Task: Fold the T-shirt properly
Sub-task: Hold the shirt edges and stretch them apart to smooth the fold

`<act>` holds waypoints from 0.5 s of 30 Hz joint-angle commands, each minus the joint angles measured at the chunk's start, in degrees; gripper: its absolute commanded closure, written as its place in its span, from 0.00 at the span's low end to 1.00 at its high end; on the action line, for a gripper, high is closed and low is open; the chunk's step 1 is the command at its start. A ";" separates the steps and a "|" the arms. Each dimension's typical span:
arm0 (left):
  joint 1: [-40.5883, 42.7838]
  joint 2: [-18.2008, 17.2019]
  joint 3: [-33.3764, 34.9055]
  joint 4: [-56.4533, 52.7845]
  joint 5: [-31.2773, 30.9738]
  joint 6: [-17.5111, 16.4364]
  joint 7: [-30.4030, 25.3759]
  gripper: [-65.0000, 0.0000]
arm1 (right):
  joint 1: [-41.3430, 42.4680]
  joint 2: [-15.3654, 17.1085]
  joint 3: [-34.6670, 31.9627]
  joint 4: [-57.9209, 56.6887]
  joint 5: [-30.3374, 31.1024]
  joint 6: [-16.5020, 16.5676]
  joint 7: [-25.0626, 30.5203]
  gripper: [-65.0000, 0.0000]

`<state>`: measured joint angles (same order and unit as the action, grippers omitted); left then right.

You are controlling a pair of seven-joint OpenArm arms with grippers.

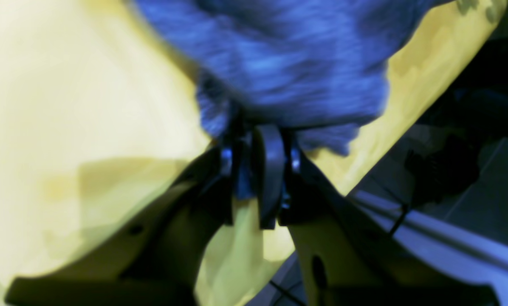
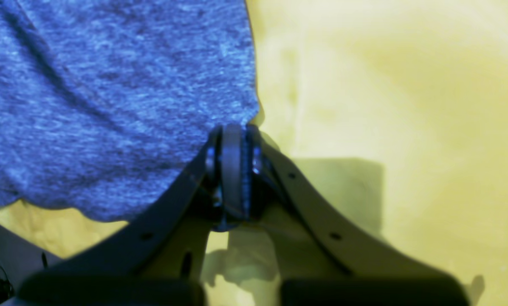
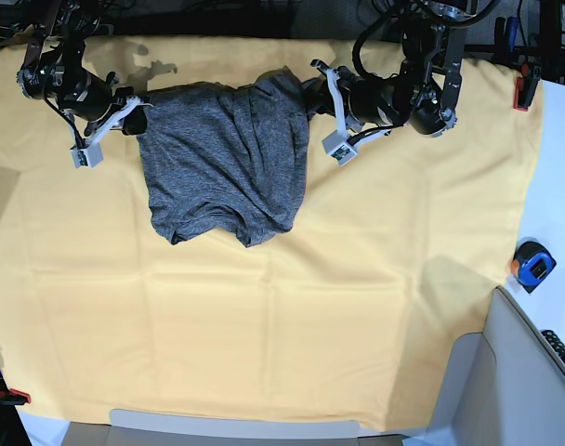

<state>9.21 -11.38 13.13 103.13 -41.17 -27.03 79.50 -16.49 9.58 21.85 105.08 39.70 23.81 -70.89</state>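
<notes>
At ten o'clock in the base view our right gripper (image 3: pixel 134 109) pinches the T-shirt (image 3: pixel 222 158) by one top corner; at one o'clock our left gripper (image 3: pixel 312 96) clamps the other. Between them it hangs bunched over the yellow-orange cloth (image 3: pixel 292 316).

A wide yellow-orange cloth sheet (image 3: pixel 264 316) covered the table; a blue-orange tape measure (image 3: pixel 532 264) lay right.
</notes>
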 commanded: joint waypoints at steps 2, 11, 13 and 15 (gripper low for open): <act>-0.20 -0.89 -0.16 0.82 0.16 -0.01 0.50 0.90 | 0.27 0.57 0.26 0.81 0.69 0.05 0.78 1.00; -0.20 -2.03 -0.60 0.91 0.16 -0.01 0.50 0.90 | 0.54 0.13 -0.18 0.81 0.69 -0.03 0.78 1.00; -0.20 -2.03 -0.77 1.70 0.07 -0.01 0.50 0.87 | 0.54 0.04 -0.26 0.81 0.69 -0.03 0.78 1.00; -0.29 -2.03 -1.56 4.16 0.07 -0.01 0.50 0.82 | 0.36 -0.05 -0.26 0.81 0.69 -0.03 0.78 1.00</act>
<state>9.45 -13.17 12.12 105.84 -40.25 -27.00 80.73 -16.25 9.13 21.43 105.08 39.62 23.79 -70.91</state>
